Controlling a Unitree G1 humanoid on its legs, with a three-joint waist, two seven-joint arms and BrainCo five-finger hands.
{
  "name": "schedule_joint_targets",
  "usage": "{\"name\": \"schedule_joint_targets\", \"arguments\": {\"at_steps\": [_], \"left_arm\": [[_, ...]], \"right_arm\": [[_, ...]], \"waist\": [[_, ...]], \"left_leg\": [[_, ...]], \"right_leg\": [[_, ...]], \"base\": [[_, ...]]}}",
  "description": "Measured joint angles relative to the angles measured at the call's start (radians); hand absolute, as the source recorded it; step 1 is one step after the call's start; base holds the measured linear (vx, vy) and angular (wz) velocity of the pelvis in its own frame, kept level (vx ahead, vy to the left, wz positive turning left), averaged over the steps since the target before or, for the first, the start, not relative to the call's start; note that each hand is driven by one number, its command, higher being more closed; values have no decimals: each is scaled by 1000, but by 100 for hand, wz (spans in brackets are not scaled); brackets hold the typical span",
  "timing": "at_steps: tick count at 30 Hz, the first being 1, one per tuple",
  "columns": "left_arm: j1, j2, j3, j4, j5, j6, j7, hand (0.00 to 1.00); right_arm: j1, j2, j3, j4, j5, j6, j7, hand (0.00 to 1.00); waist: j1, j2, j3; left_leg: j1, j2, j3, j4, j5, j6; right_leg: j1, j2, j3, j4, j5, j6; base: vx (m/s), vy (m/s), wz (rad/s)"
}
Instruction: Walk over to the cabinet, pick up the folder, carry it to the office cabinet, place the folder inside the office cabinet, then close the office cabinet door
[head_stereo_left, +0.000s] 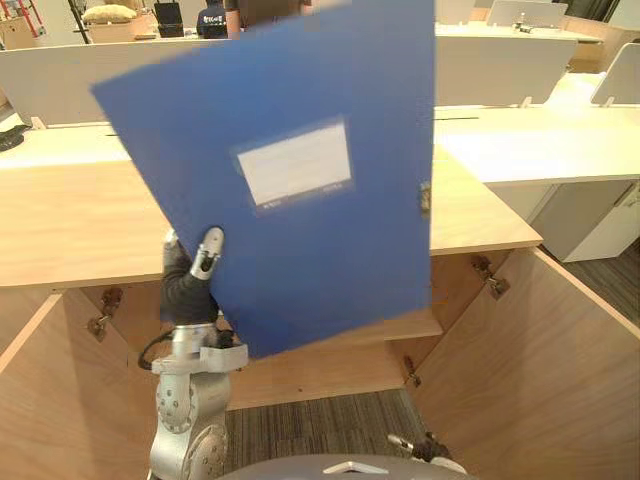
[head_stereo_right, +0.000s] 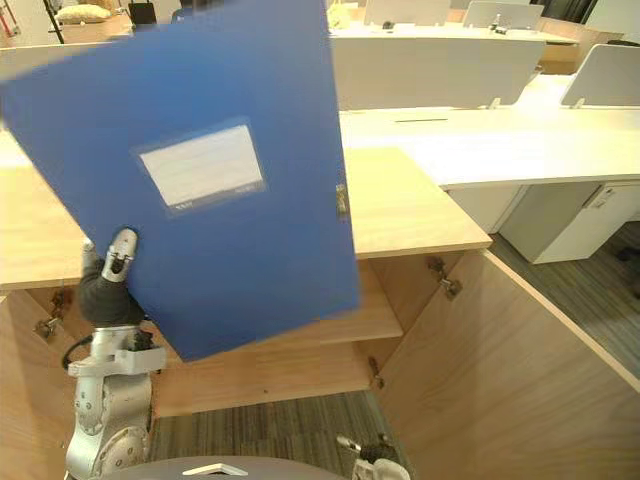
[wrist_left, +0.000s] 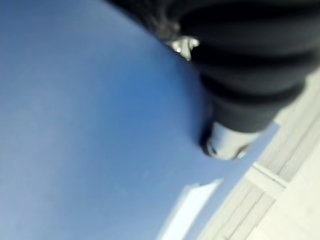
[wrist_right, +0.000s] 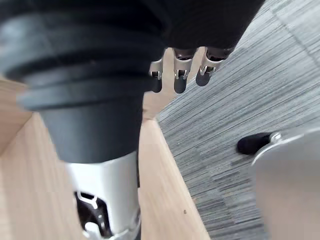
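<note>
A large blue folder (head_stereo_left: 300, 170) with a white label (head_stereo_left: 295, 163) is held up, tilted, in front of the wooden office cabinet (head_stereo_left: 480, 215). My left hand (head_stereo_left: 190, 280) grips its lower left edge, with the thumb (head_stereo_left: 208, 248) pressed on the front face; the fingers are hidden behind it. In the left wrist view the folder (wrist_left: 90, 125) lies right against the hand's dark cover. Both cabinet doors stand open, the right door (head_stereo_left: 540, 370) and the left door (head_stereo_left: 45, 400). A shelf (head_stereo_left: 410, 328) shows inside behind the folder. My right hand (wrist_right: 180, 75) hangs low by the right door, fingers relaxed and holding nothing.
Long white desks (head_stereo_left: 540, 140) with partitions (head_stereo_left: 500, 65) stand behind the cabinet. A white drawer unit (head_stereo_left: 590, 215) sits under the desk at right. Grey carpet (head_stereo_left: 320, 420) covers the floor between the open doors.
</note>
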Motion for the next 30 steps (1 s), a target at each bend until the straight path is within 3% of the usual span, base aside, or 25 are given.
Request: {"name": "schedule_joint_targets", "arguments": {"at_steps": [8, 17, 30], "left_arm": [[34, 8, -7, 45, 27, 27, -34, 100], [25, 7, 37, 44, 215, 25, 26, 100], [25, -2, 163, 42, 325, 25, 92, 100]], "right_arm": [[20, 60, -20, -395, 19, -62, -25, 0], [83, 120, -26, -699, 16, -108, -30, 0], [161, 131, -25, -1045, 48, -181, 7, 0]], "waist": [[0, -8, 7], [-8, -14, 34], [-25, -5, 59]], "left_leg": [[-2, -3, 4, -4, -1, 2], [-19, -1, 24, 29, -29, 4], [-17, -4, 48, 33, -46, 6]], "right_leg": [[-3, -1, 2, -7, 3, 6], [-12, -1, 20, -15, 6, 10], [-18, -2, 43, -26, 8, 13]], "base": [[0, 0, 0], [1, -2, -6], [-3, -3, -5]]}}
